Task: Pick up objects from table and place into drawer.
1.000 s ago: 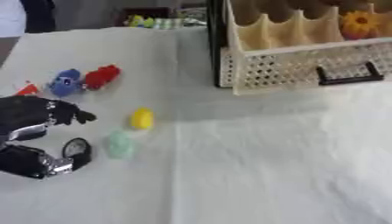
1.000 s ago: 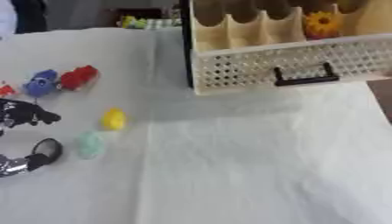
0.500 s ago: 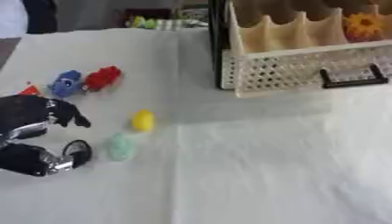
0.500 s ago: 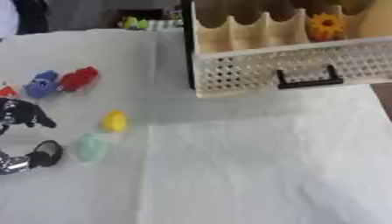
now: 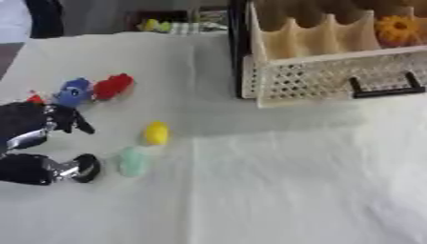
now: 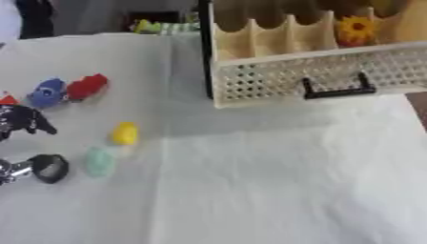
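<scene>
My left hand [image 5: 26, 127] lies at the left edge of the white cloth, open, its thumb [image 5: 82, 168] and fingers apart with nothing between them. Just right of the thumb sits a pale green piece [image 5: 132, 161], and a yellow piece [image 5: 156, 133] lies a little farther back. Behind the hand are a blue piece [image 5: 73, 91], a red piece [image 5: 113, 86] and a small red bit [image 5: 35, 98]. The white perforated drawer [image 5: 317, 81] with a black handle [image 5: 385, 90] stands pulled out at the back right. An orange flower [image 5: 395, 29] rests inside it. No right hand shows.
Tall cream dividers [image 5: 304, 40] rise inside the drawer. Small yellow-green things [image 5: 158, 25] lie at the table's far edge, beside a dark shape [image 5: 46, 19] at the top left. White cloth [image 5: 283, 190] covers the table's middle and front.
The whole picture has shifted slightly downward, so the camera moved. My left hand stays in nearly the same place beside the green piece.
</scene>
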{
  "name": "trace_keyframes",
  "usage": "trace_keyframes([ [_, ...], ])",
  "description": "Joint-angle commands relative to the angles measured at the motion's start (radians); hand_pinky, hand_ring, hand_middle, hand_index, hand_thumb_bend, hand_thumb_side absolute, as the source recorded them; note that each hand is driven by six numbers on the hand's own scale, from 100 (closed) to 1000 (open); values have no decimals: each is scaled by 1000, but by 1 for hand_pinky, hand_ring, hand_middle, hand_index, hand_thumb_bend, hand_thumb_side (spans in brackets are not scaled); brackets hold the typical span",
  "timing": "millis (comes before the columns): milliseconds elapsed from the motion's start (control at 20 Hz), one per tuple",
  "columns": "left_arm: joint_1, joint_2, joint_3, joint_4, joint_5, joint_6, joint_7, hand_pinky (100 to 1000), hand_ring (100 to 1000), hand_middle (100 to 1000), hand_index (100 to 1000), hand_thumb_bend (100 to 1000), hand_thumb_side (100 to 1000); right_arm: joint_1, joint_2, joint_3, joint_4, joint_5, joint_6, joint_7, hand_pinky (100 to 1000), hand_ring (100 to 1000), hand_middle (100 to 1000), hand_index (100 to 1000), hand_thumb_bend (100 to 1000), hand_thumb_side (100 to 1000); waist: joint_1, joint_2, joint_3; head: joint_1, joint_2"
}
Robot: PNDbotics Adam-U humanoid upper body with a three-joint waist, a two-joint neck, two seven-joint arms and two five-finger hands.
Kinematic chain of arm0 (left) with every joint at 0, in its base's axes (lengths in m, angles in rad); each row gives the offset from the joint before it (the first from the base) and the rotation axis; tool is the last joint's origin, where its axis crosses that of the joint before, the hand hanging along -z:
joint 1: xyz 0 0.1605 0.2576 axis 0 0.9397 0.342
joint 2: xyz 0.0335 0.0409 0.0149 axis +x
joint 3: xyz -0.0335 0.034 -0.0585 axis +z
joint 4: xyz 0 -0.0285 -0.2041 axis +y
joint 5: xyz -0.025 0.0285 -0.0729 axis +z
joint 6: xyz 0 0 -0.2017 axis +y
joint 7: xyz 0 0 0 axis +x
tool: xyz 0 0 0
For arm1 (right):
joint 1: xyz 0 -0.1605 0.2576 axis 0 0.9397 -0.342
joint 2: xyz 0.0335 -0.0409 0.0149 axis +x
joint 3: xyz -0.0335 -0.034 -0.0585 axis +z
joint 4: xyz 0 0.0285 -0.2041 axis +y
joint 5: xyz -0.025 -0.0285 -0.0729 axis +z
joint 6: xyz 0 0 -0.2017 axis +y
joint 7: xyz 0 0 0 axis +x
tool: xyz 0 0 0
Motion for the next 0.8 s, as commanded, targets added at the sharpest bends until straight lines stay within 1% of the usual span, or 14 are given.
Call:
trace_keyframes([
  [50, -1, 24, 1, 20, -7, -22, -20, 532, 743, 780, 1000, 389, 1000, -4, -16, -16, -11, -6, 5, -1, 575, 553, 347, 700, 100, 964, -3, -16, -1, 4, -10],
  [350, -1, 17, -2, 68, -15, -30, -84, 541, 756, 806, 1000, 401, 1000, -2, -7, -18, -11, -11, 13, -3, 575, 551, 344, 697, 100, 967, -3, -13, -2, 6, -16],
  [400, -1, 16, -4, 76, -17, -30, -92, 537, 748, 805, 1000, 391, 973, -2, -6, -19, -11, -11, 14, -3, 575, 551, 343, 697, 100, 970, -3, -12, -4, 7, -17],
  [450, -2, 15, -4, 84, -21, -30, -96, 532, 742, 802, 1000, 369, 919, -1, -5, -19, -11, -11, 15, -3, 575, 551, 342, 697, 100, 971, -3, -12, -5, 7, -18],
  [500, -4, 13, -5, 90, -25, -30, -98, 524, 736, 800, 1000, 329, 834, 0, -3, -19, -11, -10, 15, -3, 575, 550, 341, 696, 100, 971, -3, -11, -6, 8, -20],
  [550, -5, 11, -6, 96, -27, -30, -98, 516, 731, 799, 1000, 313, 798, 0, -2, -20, -11, -10, 16, -3, 575, 550, 341, 696, 100, 972, -3, -10, -7, 8, -21],
  [750, -12, 5, -4, 112, -37, -26, -78, 477, 699, 783, 1000, 317, 777, 5, 5, -23, -11, -8, 20, -3, 575, 550, 339, 695, 100, 976, -3, -7, -12, 11, -23],
  [800, -13, 4, -4, 114, -42, -24, -72, 459, 688, 773, 1000, 336, 794, 6, 7, -23, -11, -7, 21, -3, 575, 550, 339, 695, 100, 976, -3, -6, -13, 12, -24],
])
